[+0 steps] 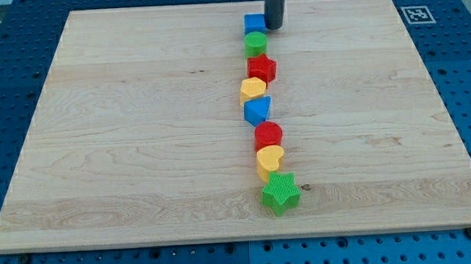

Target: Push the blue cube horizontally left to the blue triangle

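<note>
**Operator:** Report block positions, nearest first.

**Arm:** On the wooden board (139, 137), the column starts at the view's bottom with the green star (281, 193). Touching it above is the yellow heart (270, 158), then the red cylinder (268, 134), then the blue triangle (258, 110). Further up: the yellow hexagon (253, 88), the red star (261, 67), the green cylinder (256, 43). All sit in contact or just beside one another.

**Operator:** Blue cube and tool status?

**Arm:** The blue cube (253, 23) is farthest, near the view's top edge, touching the green cylinder. My tip (274, 26) stands against the cube's right side. I carry a plain rod: no jaws, so nothing opens, closes or grips.
</note>
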